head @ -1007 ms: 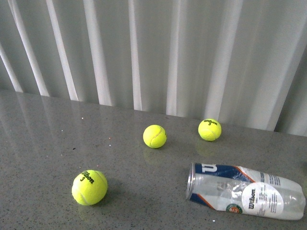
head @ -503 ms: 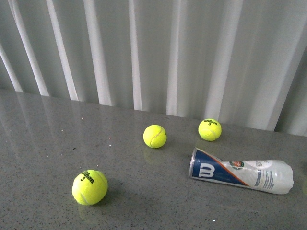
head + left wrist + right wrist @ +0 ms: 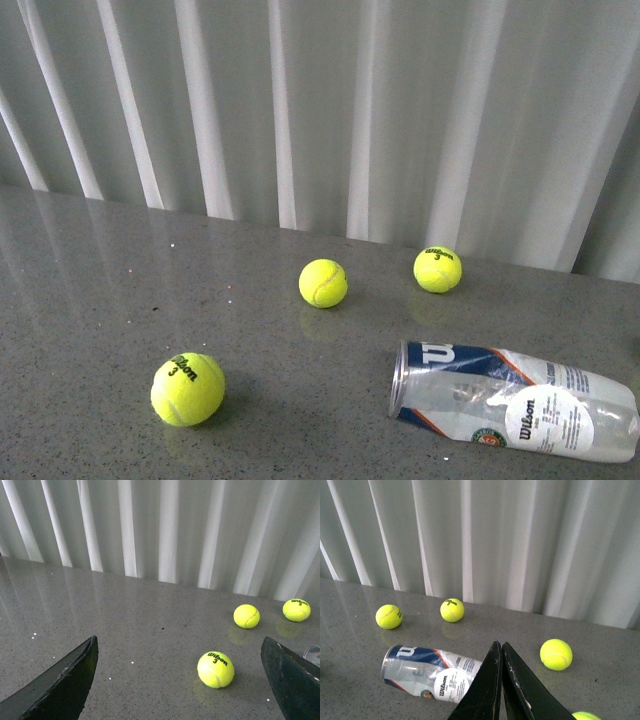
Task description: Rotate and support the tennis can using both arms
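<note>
Rolled over since half a second ago, the clear plastic tennis can with silver metal rim and navy-white-orange Wilson label (image 3: 515, 403) now shows its round white sticker where the navy W panel faced me, and it sits slightly nearer the robot. It lies on its side on the grey speckled tabletop (image 3: 90, 300), at about four o'clock in the front view, with its rimmed mouth toward nine o'clock and neither arm touching it.

Three yellow tennis balls keep their places. One, marked 3 (image 3: 188, 390), is at seven o'clock, well apart from the can. One (image 3: 323, 283) is near the middle, and one (image 3: 438, 270) is at about three o'clock. The left fingers (image 3: 65, 685) are spread wide apart with the ball marked 3 in view between them. The right fingers (image 3: 492, 690) are pressed together, gripping nothing, with the can just beyond them. A white pleated curtain (image 3: 400, 120) hangs at twelve o'clock.
</note>
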